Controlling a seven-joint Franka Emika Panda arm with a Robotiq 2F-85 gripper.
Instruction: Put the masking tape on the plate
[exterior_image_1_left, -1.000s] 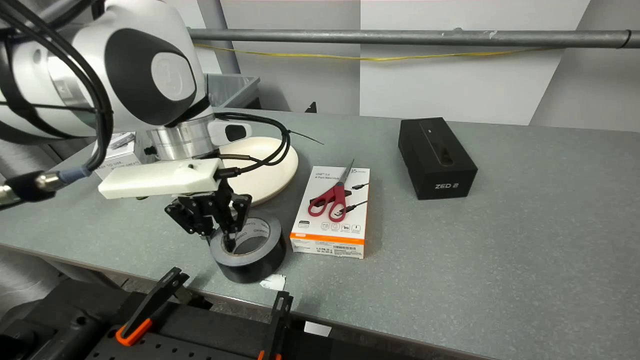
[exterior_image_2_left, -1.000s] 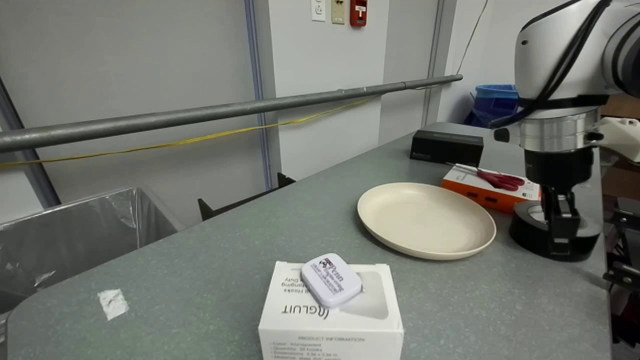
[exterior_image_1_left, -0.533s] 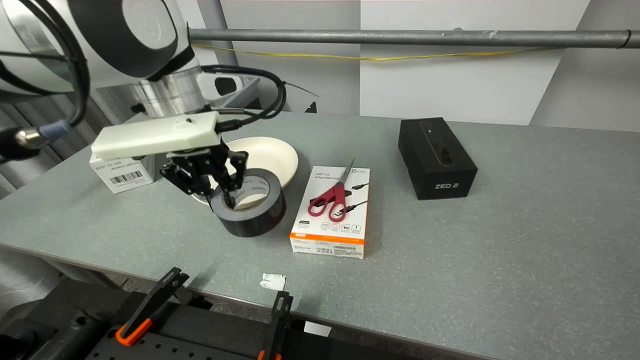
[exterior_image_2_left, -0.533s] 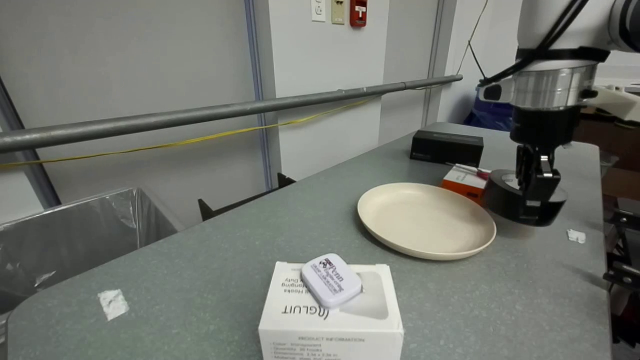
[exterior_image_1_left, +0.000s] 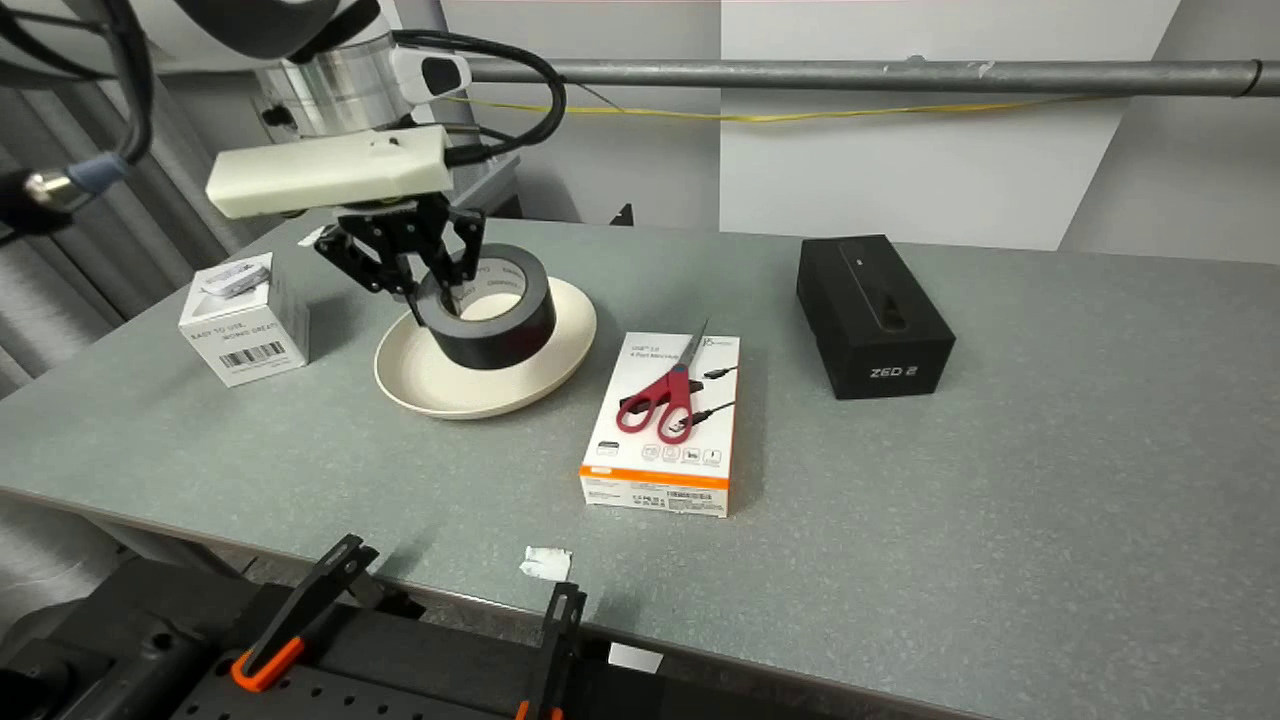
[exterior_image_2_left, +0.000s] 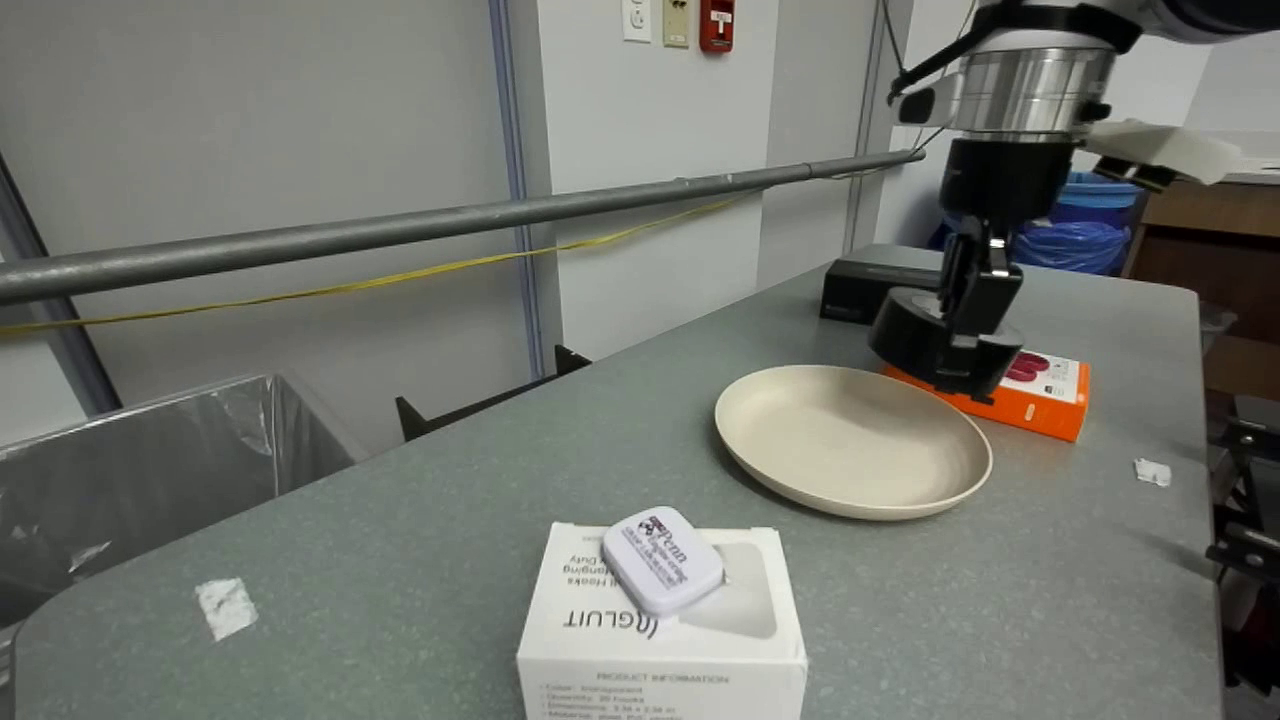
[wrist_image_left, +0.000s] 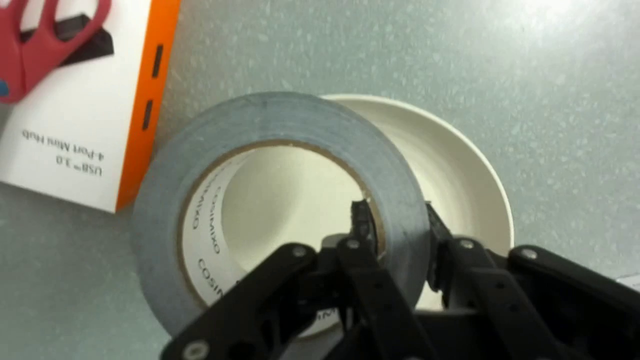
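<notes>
While the jaws pinch its wall, the tape (exterior_image_1_left: 512, 337) hangs, perhaps above the plate (exterior_image_2_left: 855, 445).

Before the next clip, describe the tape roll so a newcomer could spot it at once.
On the grey table, find the wide cream plate. Close to it, the gripper holds the masking tape in the air by its wall. It is a thick dark ring with a white, lettered lining and an open hole, unlike the plate or the rectangular black box.
</notes>
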